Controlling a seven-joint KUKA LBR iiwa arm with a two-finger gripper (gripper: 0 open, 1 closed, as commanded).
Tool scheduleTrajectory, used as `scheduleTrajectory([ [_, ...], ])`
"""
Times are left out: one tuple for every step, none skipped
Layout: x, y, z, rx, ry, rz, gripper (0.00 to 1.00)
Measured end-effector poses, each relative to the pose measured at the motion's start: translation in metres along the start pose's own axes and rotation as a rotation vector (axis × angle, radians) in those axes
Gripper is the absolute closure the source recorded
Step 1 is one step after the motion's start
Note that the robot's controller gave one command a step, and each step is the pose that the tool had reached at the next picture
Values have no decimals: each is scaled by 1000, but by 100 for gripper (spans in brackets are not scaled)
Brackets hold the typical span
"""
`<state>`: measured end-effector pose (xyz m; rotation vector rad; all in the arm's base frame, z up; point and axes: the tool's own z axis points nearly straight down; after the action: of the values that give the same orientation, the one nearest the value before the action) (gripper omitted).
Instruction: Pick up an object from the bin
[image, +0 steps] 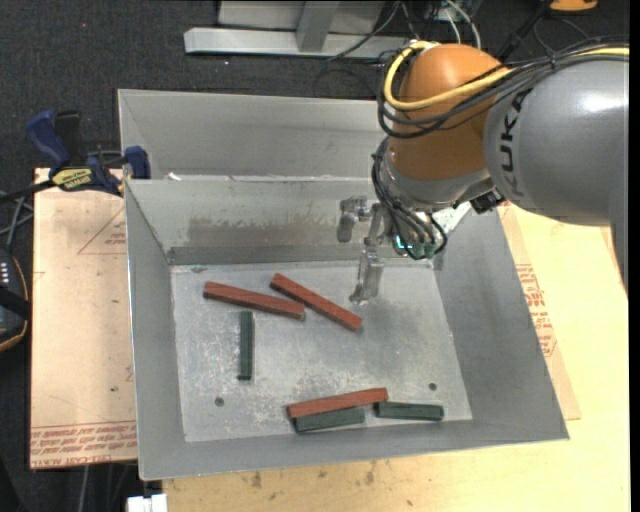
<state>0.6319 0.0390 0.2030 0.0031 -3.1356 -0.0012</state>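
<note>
As I read the camera view, the gripper (362, 293) hangs low in the bin (150, 300), toward the back wall and right of centre. I can't tell from here if it's released or clenched. Its tip sits just beside the right end of the slanted red-brown bar (315, 302), which lies flat on the floor; contact or not, can't say. The second red-brown bar (253, 299) lies just left of that one, their near ends close together. The lone dark green bar (245, 345) is below it, lying front-to-back, apart from both. Near the front wall is the front red-brown bar (337, 403), with the front dark green bar (328, 422) tight against its near side and the right dark green bar (408, 410) just beside them. The orange wrist cover (440, 100) is above the gripper.
</note>
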Motion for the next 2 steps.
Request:
scheduleTrajectory([
  [-2, 0, -5, 0, -8, 1, 0],
  [7, -2, 73, -1, -11, 1, 0],
])
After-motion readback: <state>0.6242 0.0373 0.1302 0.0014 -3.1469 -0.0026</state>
